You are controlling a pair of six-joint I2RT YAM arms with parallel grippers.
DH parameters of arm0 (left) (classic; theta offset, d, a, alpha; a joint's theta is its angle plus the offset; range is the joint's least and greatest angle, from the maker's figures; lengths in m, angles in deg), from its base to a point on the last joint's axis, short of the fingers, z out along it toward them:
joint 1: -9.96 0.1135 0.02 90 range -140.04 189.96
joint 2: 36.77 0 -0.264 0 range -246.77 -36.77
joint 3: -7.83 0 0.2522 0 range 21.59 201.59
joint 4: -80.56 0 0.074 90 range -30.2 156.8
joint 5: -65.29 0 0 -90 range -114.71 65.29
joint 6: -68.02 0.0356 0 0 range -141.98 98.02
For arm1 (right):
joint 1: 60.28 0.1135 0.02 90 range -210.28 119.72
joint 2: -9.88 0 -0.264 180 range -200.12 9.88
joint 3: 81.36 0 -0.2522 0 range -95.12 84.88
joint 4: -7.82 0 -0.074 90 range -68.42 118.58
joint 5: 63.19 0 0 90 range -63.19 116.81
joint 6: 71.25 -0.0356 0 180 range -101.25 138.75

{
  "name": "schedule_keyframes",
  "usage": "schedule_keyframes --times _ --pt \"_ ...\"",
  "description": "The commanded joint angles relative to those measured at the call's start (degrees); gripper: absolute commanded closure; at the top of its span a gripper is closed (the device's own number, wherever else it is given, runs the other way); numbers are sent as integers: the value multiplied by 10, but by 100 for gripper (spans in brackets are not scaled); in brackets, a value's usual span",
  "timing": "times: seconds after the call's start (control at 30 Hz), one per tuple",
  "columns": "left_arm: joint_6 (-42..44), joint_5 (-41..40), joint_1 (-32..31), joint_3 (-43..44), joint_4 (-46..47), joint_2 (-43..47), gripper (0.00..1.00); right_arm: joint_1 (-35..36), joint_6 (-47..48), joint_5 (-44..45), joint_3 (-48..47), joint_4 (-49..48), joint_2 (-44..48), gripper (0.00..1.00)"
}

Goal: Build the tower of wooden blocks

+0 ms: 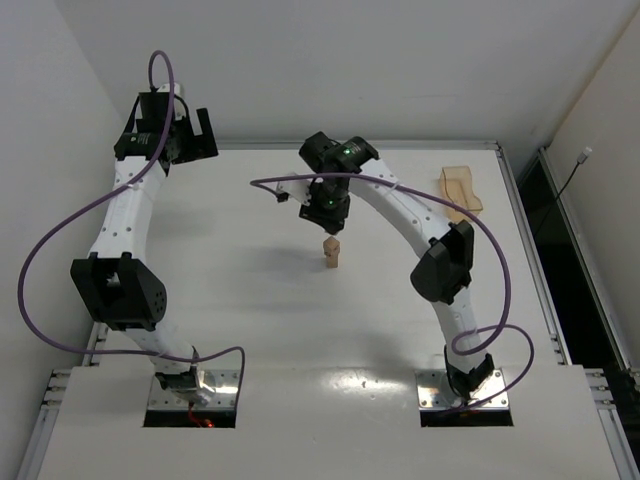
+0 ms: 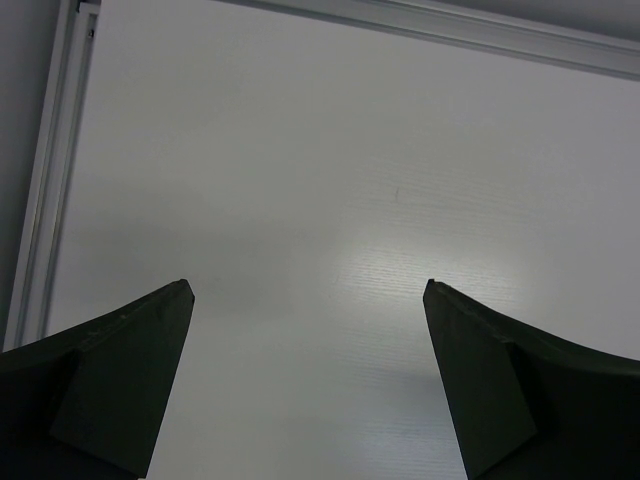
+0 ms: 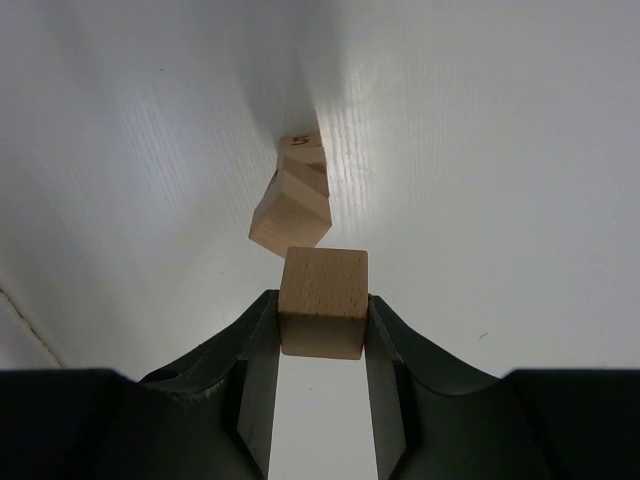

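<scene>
Clamped on one light wooden cube (image 3: 322, 303) with the right gripper (image 3: 322, 322), both fingers pressed flat against its two sides, jaws parted only by the width of that cube. Held close above the wood block tower (image 3: 293, 195); not possible to tell if touching it. About three cubes in that tower by the right wrist view, stacked with some twist between them, a printed figure on the farthest one. Standing near the middle of the white table (image 1: 250, 330), directly under the right gripper in the top view. Left gripper (image 2: 308, 290) spread wide with nothing between the fingers, at the far left corner, well apart from the tower. Amber tray (image 1: 462, 188) near the far right edge
</scene>
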Motion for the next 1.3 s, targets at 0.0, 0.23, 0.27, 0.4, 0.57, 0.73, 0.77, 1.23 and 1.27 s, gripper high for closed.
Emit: schedule_keyframes --times 0.0,0.23,0.27,0.4,0.57,0.73,0.77,1.23,1.27 --pt "-9 -3 4 -6 17 16 1 12 9 1 4 34 6 100" --pt "-9 2 9 -11 17 16 1 17 15 1 4 34 -5 100" --pt "-9 2 9 -11 17 16 1 17 15 1 4 34 -5 100" --pt "-14 8 9 -11 17 16 1 22 15 7 16 34 -5 99" --pt "-14 14 9 -24 17 22 1 22 15 13 16 34 -10 96" --pt "-14 19 9 -24 17 22 1 22 15 18 22 34 -10 94" --pt "-14 20 9 -24 17 22 1 22 15 19 28 34 -16 94" --pt "-14 25 9 -24 17 11 1 22 9 25 34 34 -21 92" --pt "-14 25 9 -24 17 11 1 22 9 25 34 34 -21 92"
